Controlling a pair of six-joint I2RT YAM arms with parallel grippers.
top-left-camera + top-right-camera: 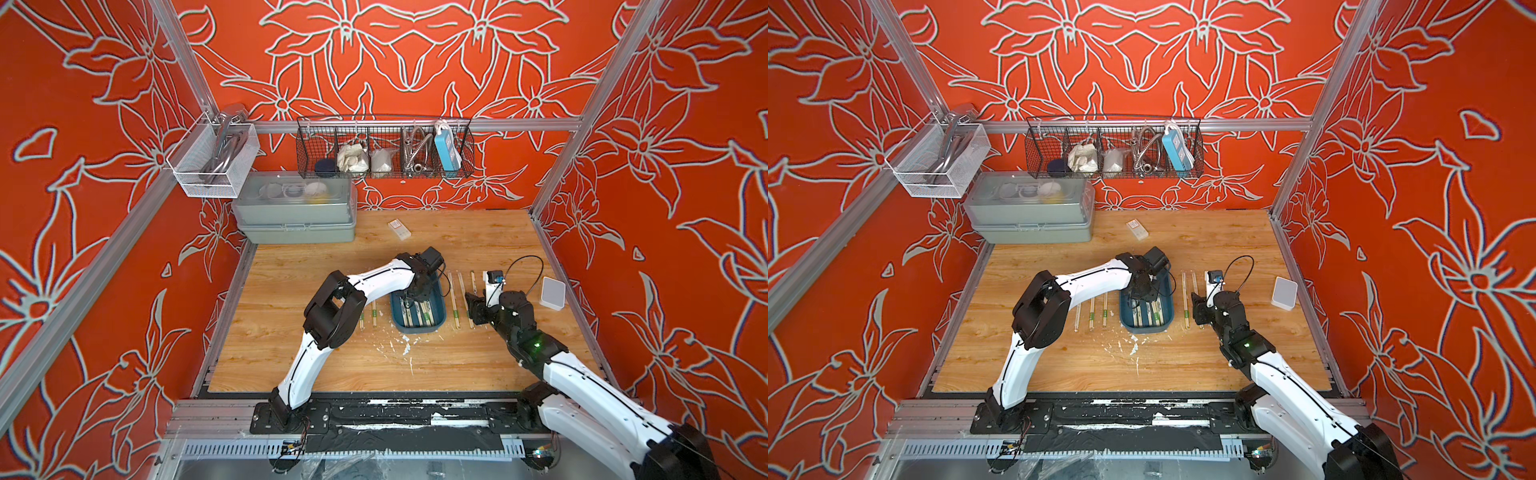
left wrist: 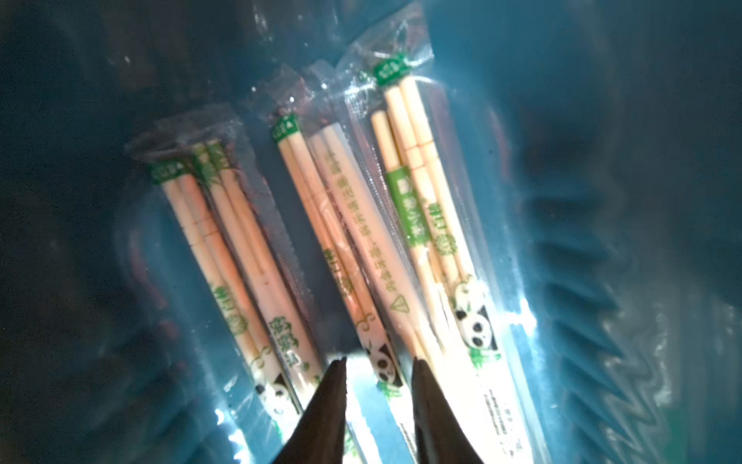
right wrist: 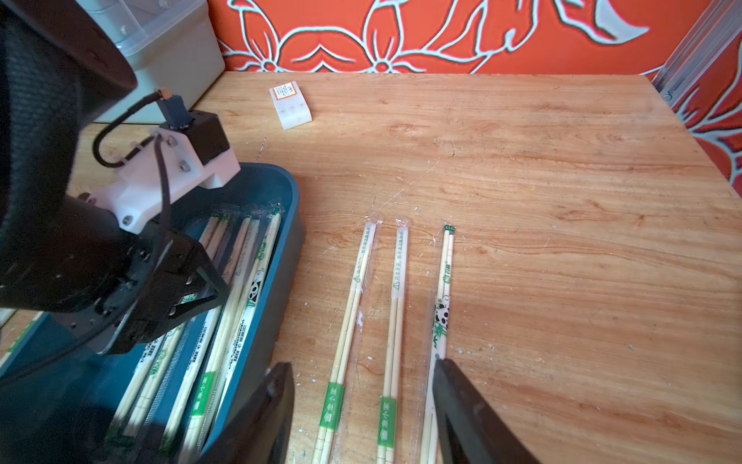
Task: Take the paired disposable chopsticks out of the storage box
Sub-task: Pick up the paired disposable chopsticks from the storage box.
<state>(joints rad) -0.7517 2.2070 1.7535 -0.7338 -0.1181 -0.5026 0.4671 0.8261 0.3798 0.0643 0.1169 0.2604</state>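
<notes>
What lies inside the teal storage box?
Several sleeved chopstick pairs lie lengthwise in the storage box, the left gripper poised over them. In both top views the arm hides its far end.

Both top views are bright and evenly lit from overhead. We note soft shadows on the counter point(image 1: 478, 249) and colour fringing on the wall pattern point(image 1: 685, 166) toward the edges. Left wrist view dim and motion-smeared: storage box point(image 2: 602, 201) murky, white glare on the sleeves of the chopsticks point(image 2: 421, 193). Right wrist view clear, near foreground soft.
</notes>
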